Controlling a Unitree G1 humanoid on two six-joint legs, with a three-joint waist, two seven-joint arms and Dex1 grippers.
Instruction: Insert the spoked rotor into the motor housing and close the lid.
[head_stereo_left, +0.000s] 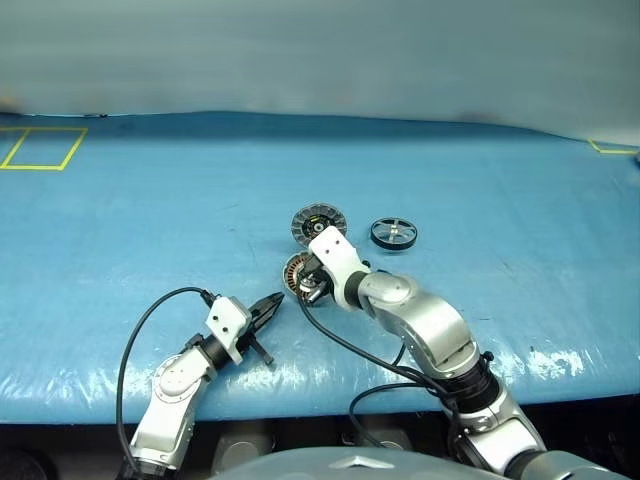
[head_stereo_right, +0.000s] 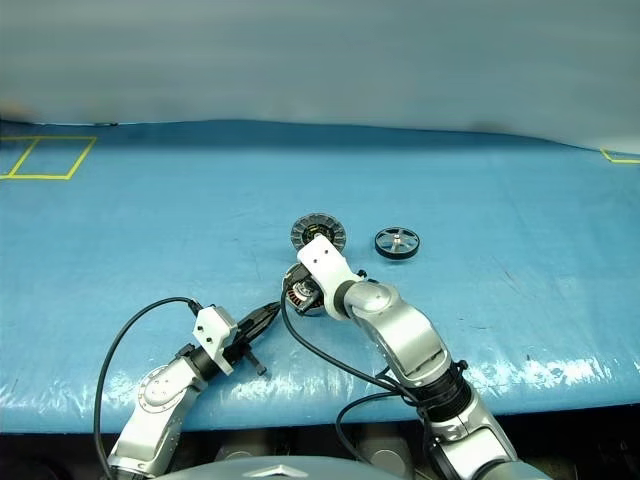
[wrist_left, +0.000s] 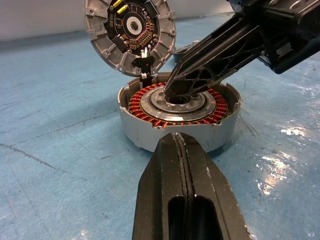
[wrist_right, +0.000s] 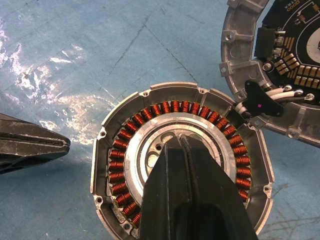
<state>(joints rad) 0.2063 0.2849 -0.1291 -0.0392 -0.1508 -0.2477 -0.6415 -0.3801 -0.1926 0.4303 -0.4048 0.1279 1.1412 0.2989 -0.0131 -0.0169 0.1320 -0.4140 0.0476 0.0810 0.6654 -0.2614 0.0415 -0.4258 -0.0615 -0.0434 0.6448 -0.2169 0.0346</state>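
The motor housing (wrist_right: 170, 107), a silver cup with copper windings, sits on the blue table mid-front. Its lid (head_stereo_left: 318, 224) stands tilted open just behind it, circuit-board face showing, joined to the housing by short wires. The spoked rotor (head_stereo_left: 393, 233) lies flat on the table to the right of the lid, apart from both grippers. My right gripper (wrist_right: 179, 137) is shut and empty, its tips down in the housing's silver centre. My left gripper (head_stereo_left: 274, 301) is shut on nothing and points level at the housing's side from a short gap away.
The blue sheet covers the table (head_stereo_left: 150, 220), with yellow tape rectangles at the far left (head_stereo_left: 40, 148) and far right (head_stereo_left: 612, 148). Black cables (head_stereo_left: 140, 330) loop from both wrists near the front edge.
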